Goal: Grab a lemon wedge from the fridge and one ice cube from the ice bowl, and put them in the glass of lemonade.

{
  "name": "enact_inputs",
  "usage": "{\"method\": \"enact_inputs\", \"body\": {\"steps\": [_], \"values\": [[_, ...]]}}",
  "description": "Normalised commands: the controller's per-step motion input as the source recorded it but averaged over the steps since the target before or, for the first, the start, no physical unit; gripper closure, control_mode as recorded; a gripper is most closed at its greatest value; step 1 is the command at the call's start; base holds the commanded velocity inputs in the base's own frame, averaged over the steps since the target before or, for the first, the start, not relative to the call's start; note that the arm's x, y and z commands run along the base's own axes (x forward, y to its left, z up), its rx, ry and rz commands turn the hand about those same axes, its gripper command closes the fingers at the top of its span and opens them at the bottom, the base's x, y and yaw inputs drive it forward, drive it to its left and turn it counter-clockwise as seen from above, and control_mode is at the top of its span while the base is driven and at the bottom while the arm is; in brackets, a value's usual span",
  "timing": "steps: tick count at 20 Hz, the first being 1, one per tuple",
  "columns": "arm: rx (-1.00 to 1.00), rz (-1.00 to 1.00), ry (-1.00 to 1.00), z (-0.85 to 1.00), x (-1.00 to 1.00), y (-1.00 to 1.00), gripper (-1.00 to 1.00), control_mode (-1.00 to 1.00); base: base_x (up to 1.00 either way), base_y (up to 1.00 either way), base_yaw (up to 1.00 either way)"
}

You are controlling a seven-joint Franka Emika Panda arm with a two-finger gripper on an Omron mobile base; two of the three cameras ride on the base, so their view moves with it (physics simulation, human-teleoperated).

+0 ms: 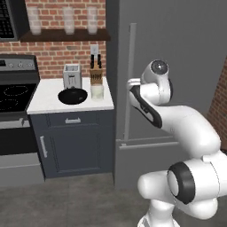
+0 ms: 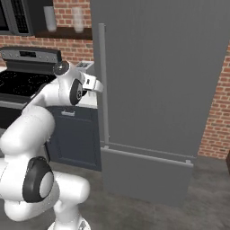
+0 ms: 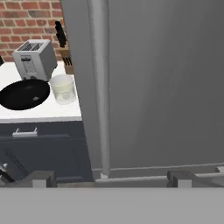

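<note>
In the left base view, the fridge [image 1: 177,66] is standing closed, and the ice bowl [image 1: 72,95] and the glass of lemonade [image 1: 97,92] are resting on the table [image 1: 44,102]. In the right base view, the gripper [image 2: 99,86] is being held near the handle [image 2: 103,81]. In the hand view, the jaws are being held wide, with nothing between them.

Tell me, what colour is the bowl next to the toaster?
Black. The bowl shows best in the hand view, beside the silver toaster.
</note>
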Motion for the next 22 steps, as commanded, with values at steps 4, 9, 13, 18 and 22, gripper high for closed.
{"method": "enact_inputs", "body": {"steps": [4,9,13,18,22], "values": [[0.0,0.08,-0.01,-0.11,0.52,0.04,-1.0,-1.0,0.0,0.0,0.0],[0.0,0.0,-0.01,-0.17,0.41,0.0,-1.0,-1.0,0.0,0.0,0.0],[0.0,0.0,0.0,-0.12,0.46,0.0,-1.0,-1.0,0.0,0.0,0.0],[0.0,0.01,-0.01,-0.1,0.46,-0.01,-1.0,-1.0,0.0,0.0,0.0],[0.0,0.0,0.0,-0.07,0.42,-0.05,-1.0,-1.0,0.0,0.0,0.0]]}}
